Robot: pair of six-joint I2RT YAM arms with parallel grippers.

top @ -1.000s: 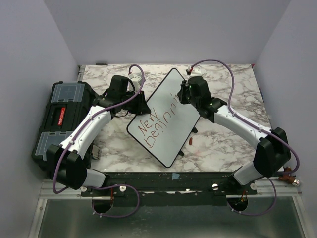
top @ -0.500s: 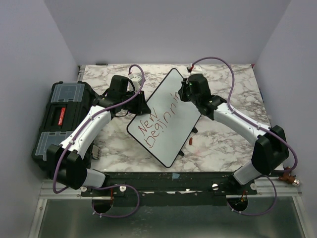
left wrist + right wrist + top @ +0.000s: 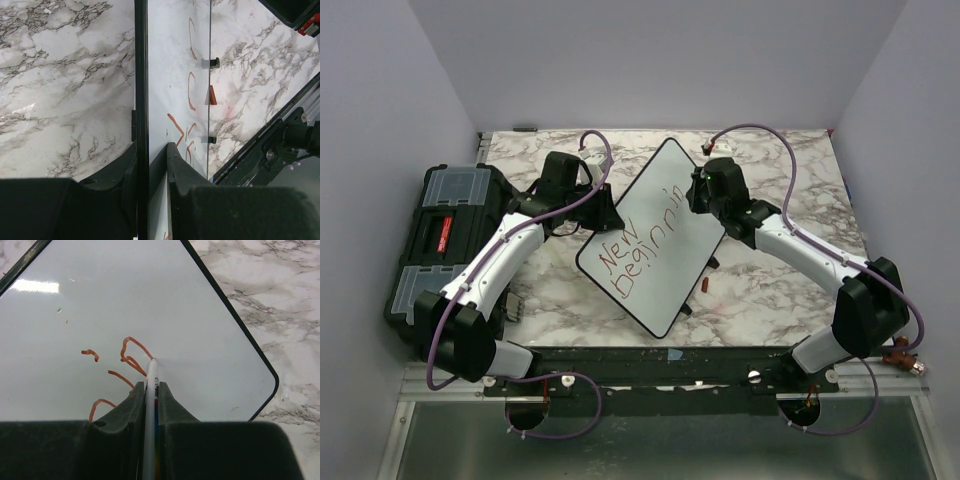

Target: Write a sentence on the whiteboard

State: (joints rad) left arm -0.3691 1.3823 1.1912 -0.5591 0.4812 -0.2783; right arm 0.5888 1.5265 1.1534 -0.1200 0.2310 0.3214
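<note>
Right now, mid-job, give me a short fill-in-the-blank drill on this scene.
The right end effector is shut on a ____.
The left end effector clamps the whiteboard by its ____.
The sentence is written in ____ ink.
Missing words: marker; edge; red.

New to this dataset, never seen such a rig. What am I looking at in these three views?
Two robot arms are bolted at a marble table's near edge. The wide picture is from a fixed camera above and behind them; the other two come from a camera on each wrist. On the table stands a tilted whiteboard; a black toolbox sits at the left. The left gripper clamps the whiteboard's edge. The right gripper holds a marker, tip on the board, by red lettering.
</note>
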